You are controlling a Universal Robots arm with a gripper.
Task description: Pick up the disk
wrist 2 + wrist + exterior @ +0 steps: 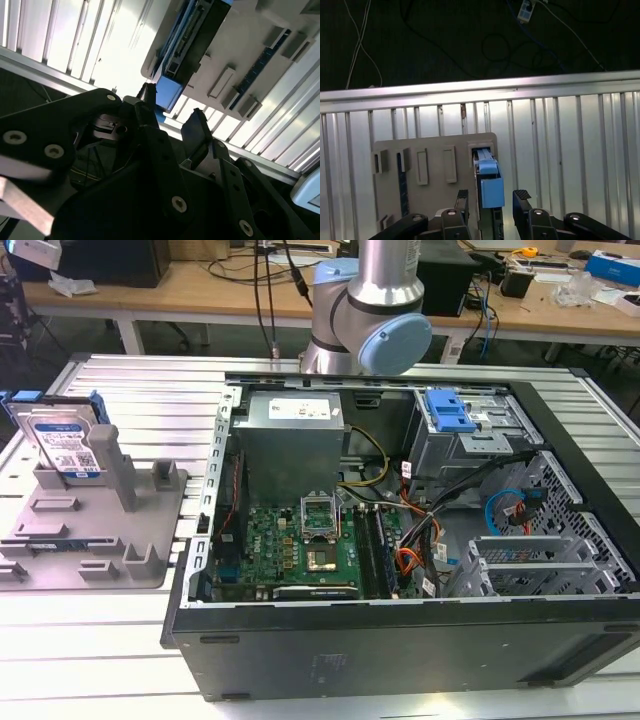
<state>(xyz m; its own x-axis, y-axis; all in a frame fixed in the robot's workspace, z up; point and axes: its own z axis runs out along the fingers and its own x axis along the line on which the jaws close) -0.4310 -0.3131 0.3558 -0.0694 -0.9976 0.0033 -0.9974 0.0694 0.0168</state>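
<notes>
The gripper hangs with its jaws set wide. In both wrist views the dark fingertips stand on either side of the disk's blue end, with a clear gap on each side and no contact to be seen.

The disk stands upright on edge in a slot at the far corner of the grey holder, at the exterior view's left. Its blue-and-white labelled face is turned toward the exterior camera. Blue rails run up its two narrow sides, so its long axis looks to stand upright. The thin top edge runs roughly in line with the gap of the jaws.

A tall grey post of the holder rises just beside the disk, on the exterior view's right. Lower blocks and slots, one holding a thin memory stick, cover the rest of the holder.

Just beside the holder, toward the exterior view's right, lies an open computer case with a power supply, a green motherboard and a blue caddy inside. The arm rises behind the case.

Everything rests on a ribbed aluminium worktop. Wooden benches with cables stand behind it, and past the worktop's edge the first wrist view shows a dark floor with loose cables.
</notes>
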